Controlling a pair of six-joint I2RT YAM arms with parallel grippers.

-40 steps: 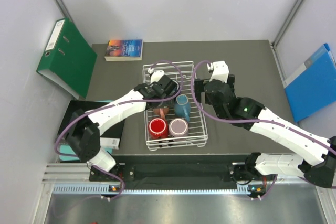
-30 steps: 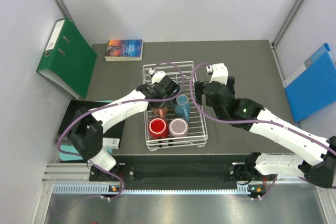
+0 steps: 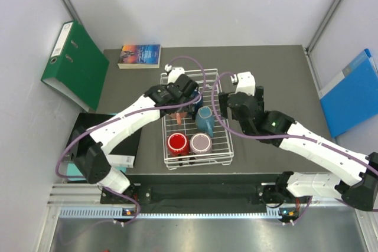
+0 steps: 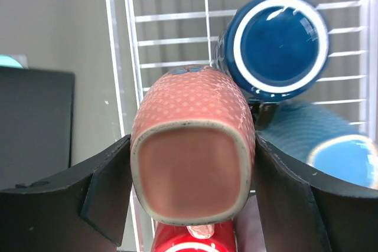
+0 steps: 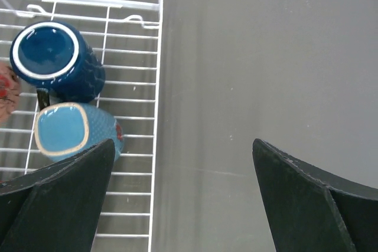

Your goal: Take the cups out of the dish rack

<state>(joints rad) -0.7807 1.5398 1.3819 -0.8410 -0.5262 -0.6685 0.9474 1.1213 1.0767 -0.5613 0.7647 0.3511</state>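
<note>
While the salmon-pink mug [image 4: 192, 163] is being clamped between the fingers [image 4: 103, 196] of the left gripper [image 3: 180, 109], its squarish base is being turned toward the left wrist camera. The grip is being taken on the dotted side walls. The mug is being held over the left half of the dish rack [image 3: 228, 153]; whether it is being lifted clear of the wires cannot be told.

Four mugs are being left inside the rack:
- The dark blue mug [image 5: 53, 57] is sitting in the far half, with a pale ring facing up.
- The teal mug [image 5: 68, 131] is sitting just beside it, on the near side.
- The red mug [image 3: 177, 143] is sitting at the near left corner.
- The pale mauve mug [image 3: 201, 143] is sitting just to the right of the red one.

The right gripper [image 5: 183, 205] is being held with its jaws spread wide and nothing between them. It is hanging above the rack's right rim and the bare grey table [image 5: 266, 87] just beside that rim.

Off the rack, a book [image 3: 140, 55] is lying on the table beyond the far left corner. A green binder [image 3: 74, 63] is leaning well to the left, and a blue folder [image 3: 354, 92] is leaning well to the right.
</note>
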